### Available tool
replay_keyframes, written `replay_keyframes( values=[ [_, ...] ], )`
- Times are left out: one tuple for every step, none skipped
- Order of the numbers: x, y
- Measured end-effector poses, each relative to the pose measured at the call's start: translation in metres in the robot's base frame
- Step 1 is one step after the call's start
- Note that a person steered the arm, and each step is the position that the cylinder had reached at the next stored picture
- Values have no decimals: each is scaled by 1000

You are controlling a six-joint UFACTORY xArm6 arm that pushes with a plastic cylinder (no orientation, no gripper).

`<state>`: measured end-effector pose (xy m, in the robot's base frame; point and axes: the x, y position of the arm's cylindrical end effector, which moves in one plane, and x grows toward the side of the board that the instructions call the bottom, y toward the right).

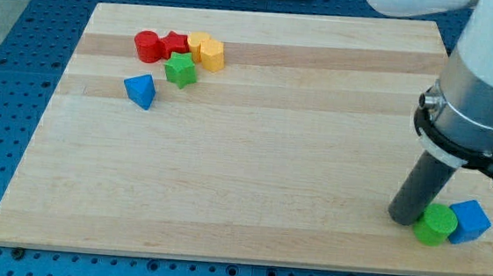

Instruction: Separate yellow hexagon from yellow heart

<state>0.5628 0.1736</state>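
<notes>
The arm (485, 77) is cut off by the view's top and right edges.

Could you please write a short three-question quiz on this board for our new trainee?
1. True or false: my tip rests against the yellow hexagon.
2. Which block lies nearest my tip? A) blue triangle B) green cylinder C) green star
3. Fill in: the yellow heart touches the yellow hexagon on the side toward the view's ____.

Key
1. False: it is at the view's bottom right, far from the cluster at the top left.
2. B, with the blue cube just beyond it.
3. Left; the pair is not yet separated.
</notes>
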Motion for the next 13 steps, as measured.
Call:
replay_keyframes(
  values=[
    [-10,-18],
    [-60,-47],
    [-125,-92],
    [-182,-159],
    [-238,-190],
    [-291,-190],
    [-327,-233],
    [-319,-288],
    [-281,-286],
    [-250,-248],
    [-225,-207],
    [-191,-180],
    [-161,-154]
  ],
)
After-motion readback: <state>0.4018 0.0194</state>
